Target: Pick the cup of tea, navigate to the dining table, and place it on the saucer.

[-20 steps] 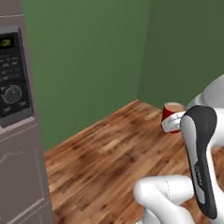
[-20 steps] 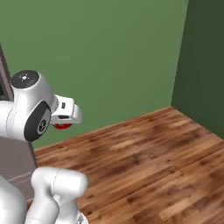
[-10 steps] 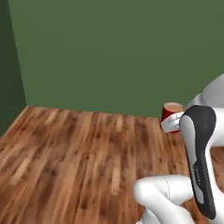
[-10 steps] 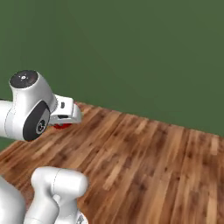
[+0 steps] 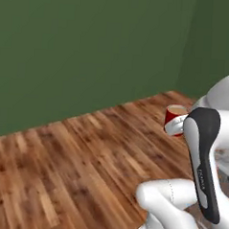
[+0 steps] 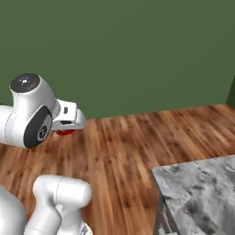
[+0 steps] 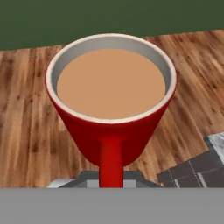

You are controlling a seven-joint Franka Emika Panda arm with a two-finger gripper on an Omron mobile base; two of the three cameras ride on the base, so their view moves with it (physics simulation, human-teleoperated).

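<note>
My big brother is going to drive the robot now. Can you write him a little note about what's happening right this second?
Gripper: shut on the handle of the small red mug of brown tea, carried upright above the wooden floor.
Table: a corner of the grey-white marbled stone table top shows in the right base view, low on the right.
Done: mug picked up.
Left: reach the table, find the saucer, and set the mug on it.

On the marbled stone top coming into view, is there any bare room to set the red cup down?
The visible corner of the grey-white marbled stone top, bordered by wood floor, lies bare. The gripper, shut on the red cup of tea, is the sole crowded spot.
</note>
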